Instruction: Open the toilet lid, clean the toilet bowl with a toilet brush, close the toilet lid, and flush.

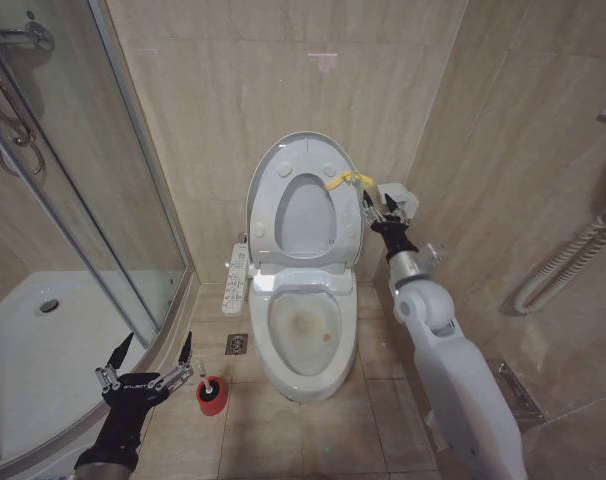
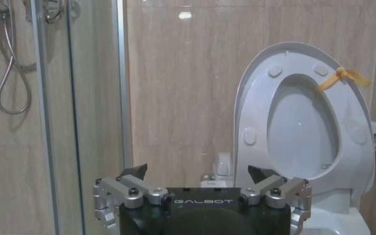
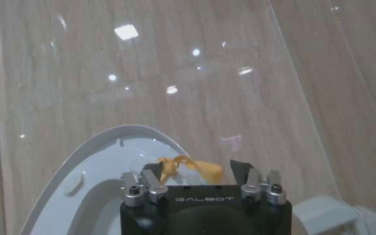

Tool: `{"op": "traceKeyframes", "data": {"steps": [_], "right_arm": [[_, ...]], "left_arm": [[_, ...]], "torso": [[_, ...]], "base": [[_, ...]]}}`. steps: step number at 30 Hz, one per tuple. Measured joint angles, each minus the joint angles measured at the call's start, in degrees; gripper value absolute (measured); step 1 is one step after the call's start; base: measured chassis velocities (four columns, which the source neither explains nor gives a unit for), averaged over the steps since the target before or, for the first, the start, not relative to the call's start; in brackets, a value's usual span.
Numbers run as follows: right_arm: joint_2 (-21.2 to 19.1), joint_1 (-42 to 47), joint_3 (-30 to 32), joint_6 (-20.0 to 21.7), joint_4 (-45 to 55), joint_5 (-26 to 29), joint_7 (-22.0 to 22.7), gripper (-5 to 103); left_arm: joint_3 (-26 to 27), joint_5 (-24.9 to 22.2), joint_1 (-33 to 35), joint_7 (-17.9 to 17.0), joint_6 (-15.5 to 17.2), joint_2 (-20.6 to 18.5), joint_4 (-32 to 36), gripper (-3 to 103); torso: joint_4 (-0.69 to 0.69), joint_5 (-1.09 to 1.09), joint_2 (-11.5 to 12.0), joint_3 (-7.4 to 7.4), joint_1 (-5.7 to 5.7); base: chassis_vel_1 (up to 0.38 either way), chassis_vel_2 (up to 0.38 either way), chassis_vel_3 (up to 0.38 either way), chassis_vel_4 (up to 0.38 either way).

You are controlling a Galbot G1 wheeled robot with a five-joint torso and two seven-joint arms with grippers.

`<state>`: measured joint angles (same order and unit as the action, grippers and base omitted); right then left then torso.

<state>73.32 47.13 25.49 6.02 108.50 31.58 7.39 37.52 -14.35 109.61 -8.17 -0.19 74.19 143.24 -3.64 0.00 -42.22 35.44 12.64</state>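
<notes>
we've got the lid (image 1: pixel 301 200) upright against the wall, right gripper (image 1: pixel 368 208) at its yellow tag (image 1: pixel 345 181), fingers narrowly apart, left gripper (image 1: pixel 153 362) spread wide beside the brush (image 1: pixel 211 392), left of the bowl (image 1: pixel 303 325)

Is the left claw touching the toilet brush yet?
Apart. The head view shows the left claw open and hovering beside the toilet brush, with bare floor tile visible between its nearest fingertip and the brush's red base.

One toilet lid (image 1: pixel 301 205), one toilet bowl (image 1: pixel 303 330), one toilet brush (image 1: pixel 210 392), two hands.
</notes>
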Motion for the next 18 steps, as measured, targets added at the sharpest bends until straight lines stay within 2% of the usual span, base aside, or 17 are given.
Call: {"op": "traceKeyframes", "data": {"steps": [1,2,8,9,11,13,16,18], "right_arm": [[-0.8,2.2,0.4,0.5,2.1,0.6,0.4,50],[-1.6,4.4,0.7,0.9,4.0,1.2,0.8,78],[-4.8,14.8,2.9,3.2,13.1,3.0,2.7,78],[-5.2,16.7,3.4,3.5,14.8,3.0,3.0,99],[-5.2,21.8,4.5,3.5,18.4,2.7,3.7,99],[-5.0,23.2,4.7,3.5,19.3,2.3,3.8,99],[-3.3,31.1,7.8,1.8,22.1,-2.4,2.5,100],[-3.0,32.7,8.7,0.9,22.3,-3.9,1.8,100]], "left_arm": [[0.0,0.0,0.0,0.0,0.0,0.0,0.0,100],[0.0,0.0,0.0,0.0,0.0,0.0,0.0,100],[0.0,0.0,0.0,0.0,0.0,0.0,0.0,100],[0.0,0.0,0.0,0.0,0.0,0.0,0.0,100],[0.0,0.0,0.0,0.0,0.0,0.0,0.0,100],[0.0,0.0,0.0,0.0,0.0,0.0,0.0,100],[0.0,0.0,0.0,0.0,0.0,0.0,0.0,100],[0.0,0.0,0.0,0.0,0.0,0.0,0.0,100]], "torso": [[-0.01,0.0,0.0,0.0,0.0],[-0.02,0.0,0.0,0.0,0.0],[-0.02,0.0,0.0,-0.01,0.0],[-0.02,0.0,0.0,-0.01,0.0],[-0.02,0.0,0.0,0.0,0.0],[-0.02,0.01,0.0,0.0,0.0],[-0.02,0.0,0.0,-0.01,0.0],[-0.03,0.0,0.0,-0.01,0.0]], "base": [[0.0,0.0,0.0,0.0],[0.0,0.0,0.0,0.0],[0.0,0.0,0.0,0.0],[0.0,0.0,0.0,0.0],[0.0,0.0,0.0,0.0],[0.0,0.0,0.0,0.0],[0.0,0.0,0.0,0.0],[0.0,0.0,0.0,0.0]]}}
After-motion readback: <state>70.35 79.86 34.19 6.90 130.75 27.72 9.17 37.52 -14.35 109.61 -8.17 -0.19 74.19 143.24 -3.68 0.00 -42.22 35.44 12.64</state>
